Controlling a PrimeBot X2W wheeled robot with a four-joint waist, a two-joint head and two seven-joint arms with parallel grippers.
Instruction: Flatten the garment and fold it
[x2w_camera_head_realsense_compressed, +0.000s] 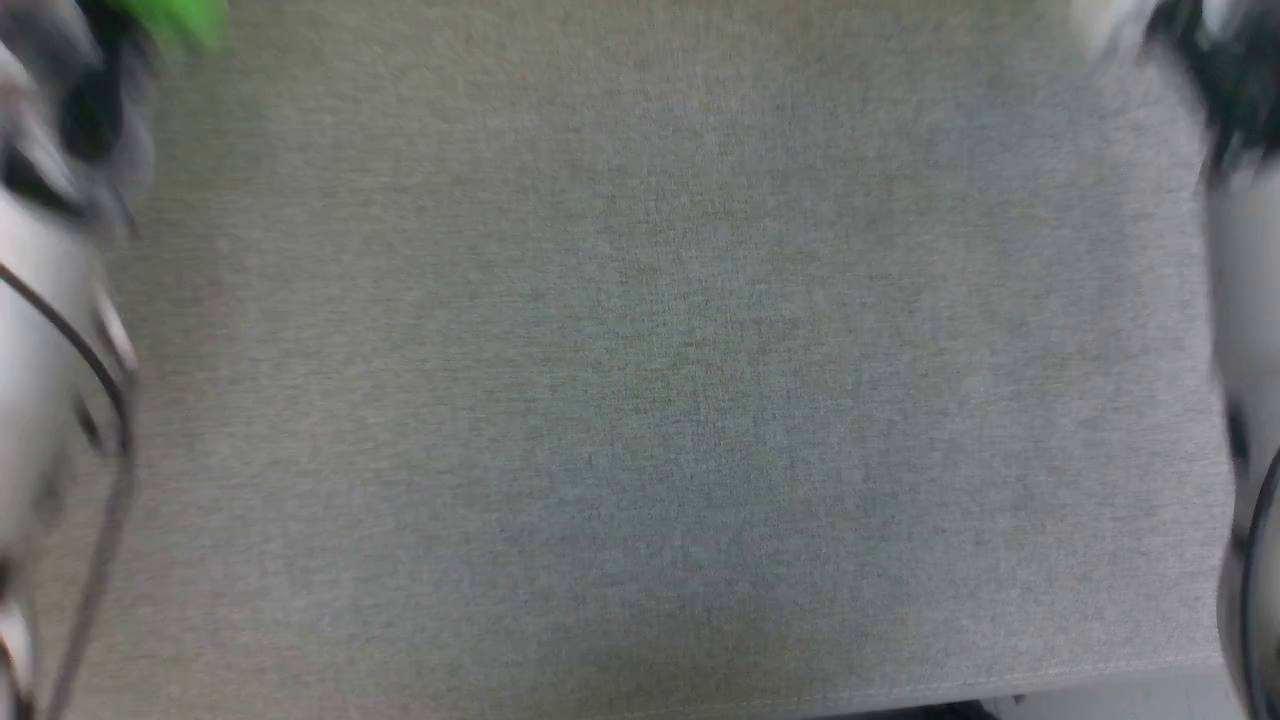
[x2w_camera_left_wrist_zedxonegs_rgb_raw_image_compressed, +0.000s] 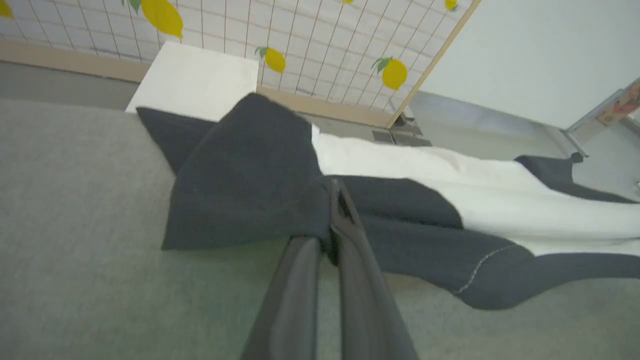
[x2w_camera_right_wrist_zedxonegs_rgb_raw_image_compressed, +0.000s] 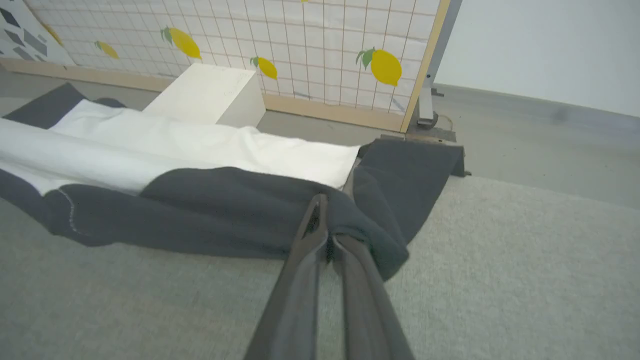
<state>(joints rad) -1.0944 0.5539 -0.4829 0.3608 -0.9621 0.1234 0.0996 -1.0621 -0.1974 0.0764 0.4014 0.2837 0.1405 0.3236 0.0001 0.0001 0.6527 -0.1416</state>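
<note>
1. Left wrist view: the left tool (x2w_camera_left_wrist_zedxonegs_rgb_raw_image_compressed: 334, 215), its two dark fingers pressed together, pinches a bunched fold of black sleeve cloth on the garment (x2w_camera_left_wrist_zedxonegs_rgb_raw_image_compressed: 450, 175).
2. In the right wrist view, the right tool (x2w_camera_right_wrist_zedxonegs_rgb_raw_image_compressed: 325, 225) is likewise clamped on gathered black cloth at the opposite sleeve. The white body runs away from it toward the other arm.
3. The garment hangs slung between the two tools above the far part of the grey-covered table (x2w_camera_head_realsense_compressed: 640, 400). Its black lower edge sags toward the surface, and whether it touches there cannot be told. One sleeve end fans out loose beyond each pinch.
4. The cloth looks thin, soft and light. It droops and creases wherever it is unsupported, and it gathers into a knot at each pinch. It will likely not hold a shape by itself.
5. Flattening it probably means keeping it taut between both tools while it is laid down. A hold near the shoulder seams or the hem corners should spread the body better than a grip on loose sleeve cloth.
6. Beyond the garment stand a white box (x2w_camera_left_wrist_zedxonegs_rgb_raw_image_compressed: 195, 80) and a lemon-printed screen (x2w_camera_left_wrist_zedxonegs_rgb_raw_image_compressed: 325, 40).
7. In the blurred head view, the pale left forearm (x2w_camera_head_realsense_compressed: 40, 330) and right forearm (x2w_camera_head_realsense_compressed: 1245, 330) frame the table.
</note>
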